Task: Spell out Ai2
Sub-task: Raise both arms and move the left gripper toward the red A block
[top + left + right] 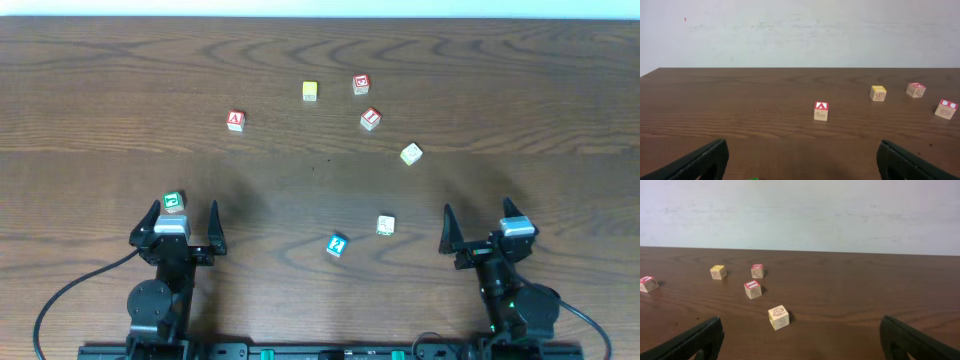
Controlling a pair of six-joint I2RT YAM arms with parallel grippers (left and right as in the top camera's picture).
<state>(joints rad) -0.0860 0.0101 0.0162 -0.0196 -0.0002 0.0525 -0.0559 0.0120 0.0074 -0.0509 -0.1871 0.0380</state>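
Several letter blocks lie scattered on the wooden table. A red block with a white "A" (235,120) is at the back left and also shows in the left wrist view (821,111). A blue block (337,245) lies near the front centre. A green block (174,203) lies between the fingers of my left gripper (185,208), which is open and not touching it; only a green sliver (752,178) shows in the left wrist view. My right gripper (477,208) is open and empty. A cream block marked "3" (779,317) lies ahead of it.
A yellow block (310,91), two red blocks (361,84) (371,118) and a cream block (411,153) lie at the back centre. Another cream block (386,225) sits next to the blue one. The table's far edge meets a white wall.
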